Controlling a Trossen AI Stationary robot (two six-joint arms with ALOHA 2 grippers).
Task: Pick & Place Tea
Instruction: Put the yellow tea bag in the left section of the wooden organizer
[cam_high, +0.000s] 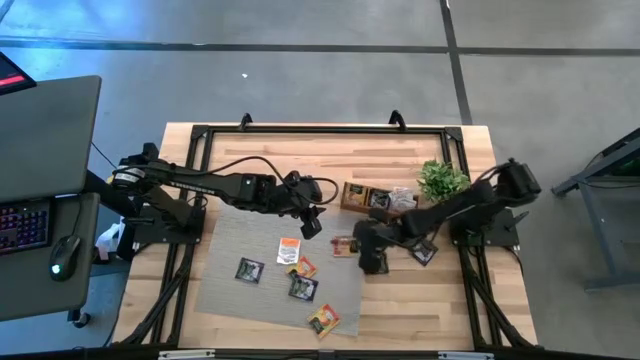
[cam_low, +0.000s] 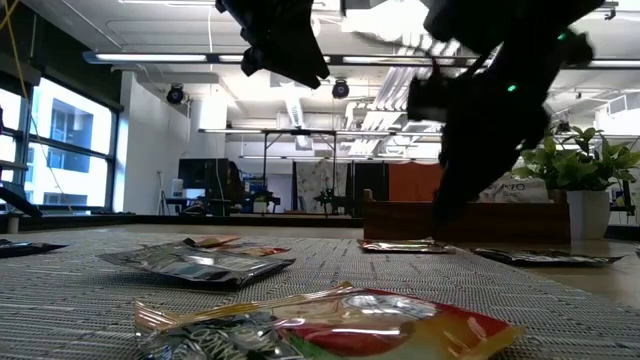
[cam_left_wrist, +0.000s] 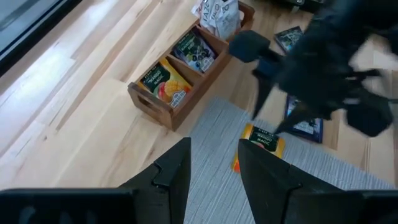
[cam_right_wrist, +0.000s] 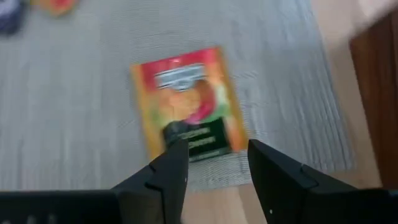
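Note:
An orange tea sachet (cam_right_wrist: 186, 102) lies flat at the right edge of the grey mat (cam_high: 230, 240). My right gripper (cam_right_wrist: 214, 162) hangs low over it, open, one finger on each side of one edge of the sachet. My left gripper (cam_left_wrist: 214, 168) hovers open over the mat's far part (cam_high: 312, 222), with nothing between its fingers. Several more sachets, orange, black and white, lie on the mat (cam_high: 303, 288). A black one (cam_high: 424, 252) lies on the bare wood. The wooden tray (cam_left_wrist: 149, 93) holds sachets with their faces showing from above. My right gripper comes at the orange sachet slanting down from the table's right side. Its fingers (cam_right_wrist: 171, 168) stand at the sachet's edge (cam_right_wrist: 199, 149), and I cannot tell whether they touch it. The sachet lies flat on the mat.
A small green plant (cam_high: 442, 180) in a white pot stands at the tray's right end. The tray (cam_high: 375, 198) lies just beyond my right gripper. A desk with a keyboard and mouse (cam_high: 40, 230) stands left of the table.

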